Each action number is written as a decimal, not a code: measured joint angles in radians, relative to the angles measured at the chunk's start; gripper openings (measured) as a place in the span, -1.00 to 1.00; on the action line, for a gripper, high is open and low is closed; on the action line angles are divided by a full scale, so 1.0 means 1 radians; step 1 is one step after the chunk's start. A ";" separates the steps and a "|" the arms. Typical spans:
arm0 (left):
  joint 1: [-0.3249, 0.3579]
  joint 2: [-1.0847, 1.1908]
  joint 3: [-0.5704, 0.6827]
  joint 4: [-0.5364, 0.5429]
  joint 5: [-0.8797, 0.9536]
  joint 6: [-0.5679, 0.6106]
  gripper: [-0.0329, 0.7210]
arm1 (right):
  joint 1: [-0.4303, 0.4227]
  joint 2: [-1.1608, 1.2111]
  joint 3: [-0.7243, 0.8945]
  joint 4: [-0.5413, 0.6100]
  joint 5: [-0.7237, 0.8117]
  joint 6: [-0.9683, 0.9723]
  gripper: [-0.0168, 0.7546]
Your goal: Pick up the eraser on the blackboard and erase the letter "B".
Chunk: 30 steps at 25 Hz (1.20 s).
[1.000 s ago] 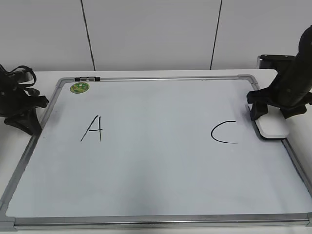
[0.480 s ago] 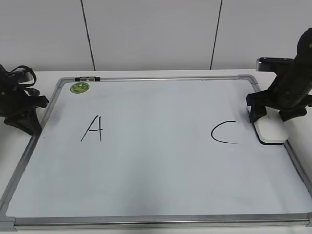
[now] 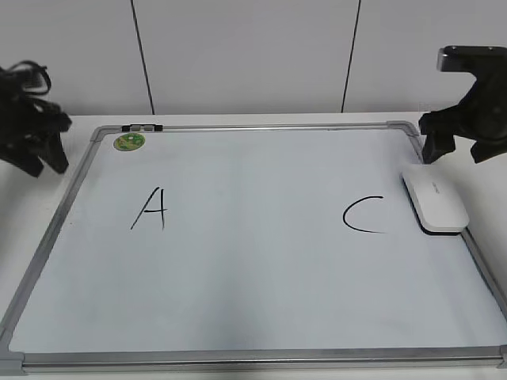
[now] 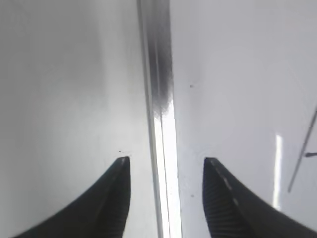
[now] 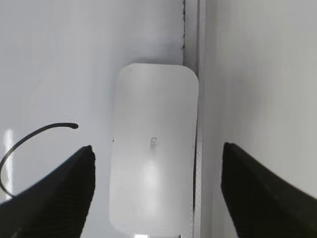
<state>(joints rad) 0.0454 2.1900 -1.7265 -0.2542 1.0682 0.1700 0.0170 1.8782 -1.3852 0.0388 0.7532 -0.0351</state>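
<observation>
Both grippers were open: right gripper (image 3: 462, 148) hung above the eraser (image 3: 434, 203) at the blackboard's (image 3: 253, 358) right edge, left gripper (image 4: 166, 166) straddling the frame.

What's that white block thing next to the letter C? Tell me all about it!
It is the eraser, a smooth white plastic-looking block with rounded corners, a tiny grey mark on top and a dark underside. It lies flat on the blackboard, along its right frame, just right of the letter C. Nothing holds it: the right hand is open above it.
</observation>
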 joint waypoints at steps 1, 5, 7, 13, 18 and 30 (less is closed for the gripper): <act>0.000 -0.015 -0.039 0.003 0.037 -0.011 0.04 | 0.000 -0.014 0.000 -0.001 0.020 0.000 0.57; 0.000 -0.100 -0.136 0.032 0.131 -0.044 0.07 | 0.000 -0.091 -0.008 -0.003 0.114 -0.002 0.57; -0.002 -0.152 -0.145 0.038 0.144 -0.059 0.08 | 0.000 -0.138 -0.008 -0.003 0.167 -0.006 0.57; -0.036 -0.350 -0.147 0.045 0.164 -0.087 0.08 | 0.000 -0.318 -0.008 -0.003 0.270 -0.029 0.57; -0.091 -0.575 -0.057 0.069 0.172 -0.093 0.08 | 0.000 -0.466 -0.008 0.015 0.342 -0.048 0.57; -0.111 -1.102 0.392 0.130 0.187 -0.093 0.08 | 0.000 -0.892 0.179 0.059 0.439 -0.088 0.57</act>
<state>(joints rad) -0.0654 1.0875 -1.3343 -0.1245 1.2548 0.0774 0.0170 0.9863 -1.2066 0.0978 1.1925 -0.1229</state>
